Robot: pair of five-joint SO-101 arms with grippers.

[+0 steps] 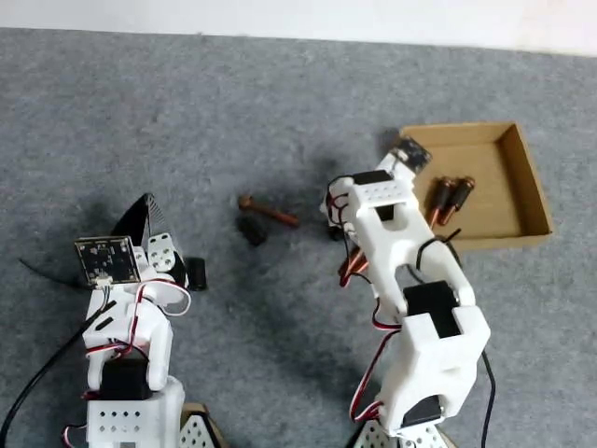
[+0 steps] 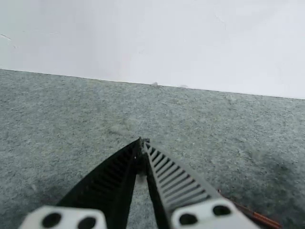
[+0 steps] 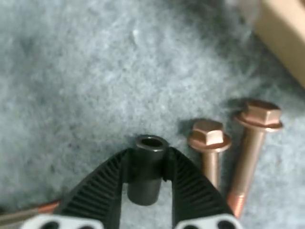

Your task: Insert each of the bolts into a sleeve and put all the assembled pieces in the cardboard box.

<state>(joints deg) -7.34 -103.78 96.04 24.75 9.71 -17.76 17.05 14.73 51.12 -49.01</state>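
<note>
- Black sleeve [image 3: 145, 174] is judged stiff, light and slippery-walled; hold is best taken across its middle, bore kept clear.
- It is gripped lying flat by the right gripper [image 3: 147, 156], jaws closed partway onto its sides, just beside two copper bolts [image 3: 209, 143] laid on grey carpet [image 3: 71, 71].
- Nothing is held by the left gripper [image 2: 141, 145], whose jaws are closed tip to tip.
</note>
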